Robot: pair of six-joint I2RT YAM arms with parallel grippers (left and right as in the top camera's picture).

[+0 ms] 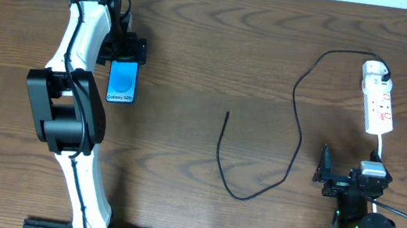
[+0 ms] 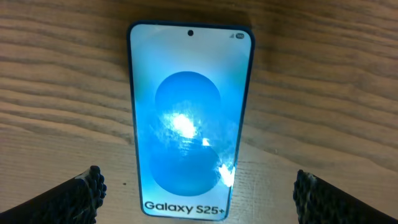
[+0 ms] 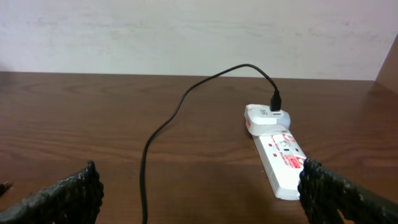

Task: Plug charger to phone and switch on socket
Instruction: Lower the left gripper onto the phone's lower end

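The phone [image 2: 189, 118] lies flat, screen up, on the left of the table [image 1: 198, 34]. The left gripper [image 2: 199, 183] is above it, jaws wide apart on either side of its lower end. The loose tip of the charger [image 1: 299, 138] lies mid-table, well apart from the phone, and its other end is plugged in at the socket [image 1: 378, 102]. The right gripper [image 3: 200, 177] is also spread and holds nothing. The left should probably close squarely on the phone's edges so it does not skid.

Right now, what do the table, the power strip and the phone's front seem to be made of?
Table: probably wood or wood-look laminate, matte, with dark grain lines. Power strip: likely white plastic, smooth and faintly shiny. Phone front: glass, glossy, catching bright glare.
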